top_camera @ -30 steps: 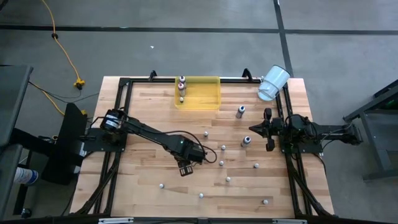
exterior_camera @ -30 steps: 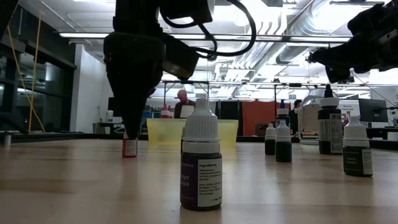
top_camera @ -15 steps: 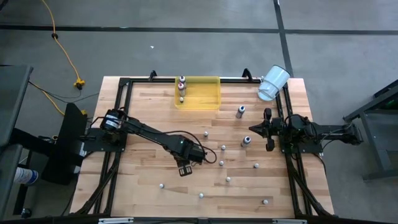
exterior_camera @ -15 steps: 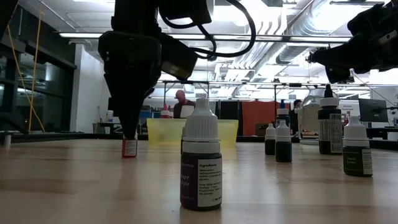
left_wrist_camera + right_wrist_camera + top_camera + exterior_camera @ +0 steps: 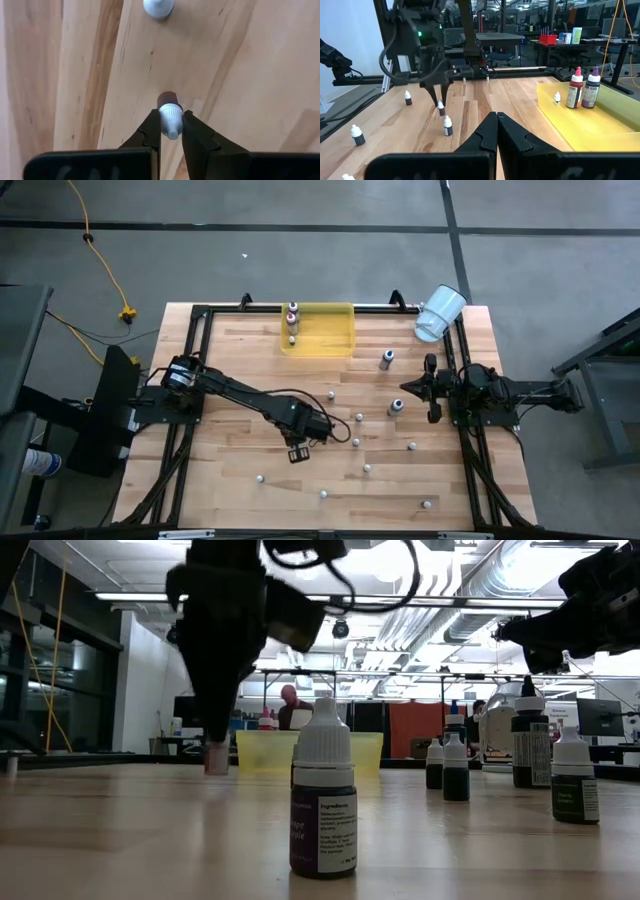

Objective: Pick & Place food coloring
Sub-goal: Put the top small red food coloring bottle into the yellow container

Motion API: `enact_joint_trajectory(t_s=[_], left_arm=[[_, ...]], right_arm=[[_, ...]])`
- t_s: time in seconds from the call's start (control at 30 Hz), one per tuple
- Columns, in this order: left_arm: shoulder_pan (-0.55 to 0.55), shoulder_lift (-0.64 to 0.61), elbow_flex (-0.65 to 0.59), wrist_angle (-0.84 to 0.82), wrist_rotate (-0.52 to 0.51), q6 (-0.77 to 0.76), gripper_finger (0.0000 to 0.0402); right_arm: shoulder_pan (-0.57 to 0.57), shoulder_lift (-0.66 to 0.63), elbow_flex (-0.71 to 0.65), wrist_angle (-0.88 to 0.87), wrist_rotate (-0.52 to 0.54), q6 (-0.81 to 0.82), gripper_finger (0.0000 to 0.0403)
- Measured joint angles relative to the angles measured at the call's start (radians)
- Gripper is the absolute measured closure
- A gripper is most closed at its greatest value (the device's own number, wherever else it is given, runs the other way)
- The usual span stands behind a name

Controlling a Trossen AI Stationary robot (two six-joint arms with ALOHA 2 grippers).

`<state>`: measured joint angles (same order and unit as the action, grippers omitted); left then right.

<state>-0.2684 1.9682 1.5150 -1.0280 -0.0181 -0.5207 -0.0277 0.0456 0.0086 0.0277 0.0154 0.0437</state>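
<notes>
My left gripper (image 5: 171, 118) points down over the middle of the table (image 5: 250, 490) and is shut on a tiny red food coloring bottle (image 5: 168, 98) with a white cap. The low view shows this bottle (image 5: 215, 762) hanging a little above the wood. Several more food coloring bottles stand scattered on their bases, such as one with a dark body (image 5: 391, 407). Three stand in the left end of the yellow tray (image 5: 330, 330) at the far edge. My right gripper (image 5: 496, 122) is shut and held level at the table's right side. My left gripper pinches the red bottle's white cap (image 5: 170, 125) between its two fingers. The fingers come from above and point down. The bottle hangs upright below them, its red body clear of the table.
A white cup (image 5: 440, 313) lies on its side at the far right corner. A purple-labelled bottle (image 5: 323, 802) stands close to the low camera. Another bottle's white cap (image 5: 158, 6) shows near the held one. Black frame rails (image 5: 200, 360) border the table.
My left gripper has gone up a little, and the red bottle has come with it. The bottle stood on the table before and now hangs clear of the wood.
</notes>
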Motion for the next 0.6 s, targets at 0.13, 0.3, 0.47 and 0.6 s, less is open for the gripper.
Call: enact_joint_trajectory(t_s=[0.13,0.3,0.47,0.6], left_arm=[[0.007,0.0,0.057,-0.056,-0.001,0.019,0.0365],[0.029,0.0,0.131,-0.125,0.001,0.031,0.0364],[0.07,0.0,0.212,-0.193,0.0,0.052,0.0364],[0.115,0.0,0.262,-0.235,0.0,0.08,0.0364]], right_arm=[[0.0,0.0,0.0,0.0,0.0,0.0,0.0402],[0.0,0.0,0.0,0.0,0.0,0.0,0.0402],[0.0,0.0,0.0,0.0,0.0,0.0,0.0402],[0.0,0.0,0.0,0.0,0.0,0.0,0.0402]])
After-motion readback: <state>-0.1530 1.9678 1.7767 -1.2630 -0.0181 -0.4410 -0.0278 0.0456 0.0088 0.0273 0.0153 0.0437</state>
